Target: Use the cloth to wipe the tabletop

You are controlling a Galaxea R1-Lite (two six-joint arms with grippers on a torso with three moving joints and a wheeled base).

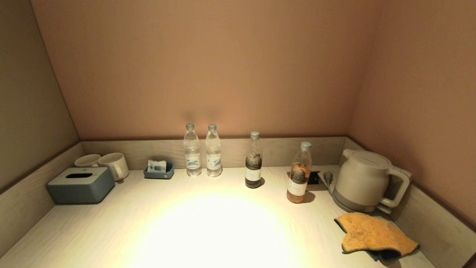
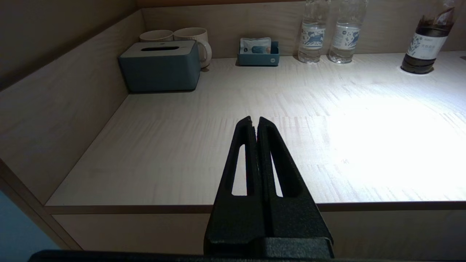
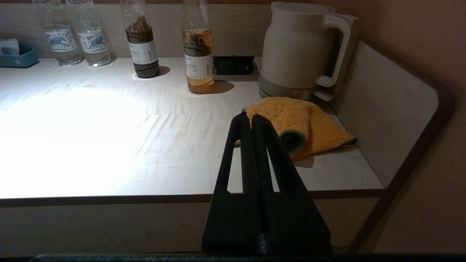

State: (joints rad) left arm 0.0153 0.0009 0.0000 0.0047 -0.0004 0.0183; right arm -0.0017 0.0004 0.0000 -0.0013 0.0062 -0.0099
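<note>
The cloth (image 1: 375,234) is an orange-yellow rag with dark grey edging, lying crumpled and partly folded on the tabletop (image 1: 208,223) at the front right, in front of the kettle. It also shows in the right wrist view (image 3: 309,123). My right gripper (image 3: 252,117) is shut and empty, held in front of the counter's front edge, short of the cloth. My left gripper (image 2: 254,120) is shut and empty, held off the front edge at the left. Neither gripper shows in the head view.
A cream kettle (image 1: 366,180) stands on its base at the back right. Four bottles stand along the back, the nearest one (image 1: 298,173) with amber liquid. A grey-blue tissue box (image 1: 81,185), two mugs (image 1: 113,165) and a small blue tray (image 1: 159,171) sit at the back left.
</note>
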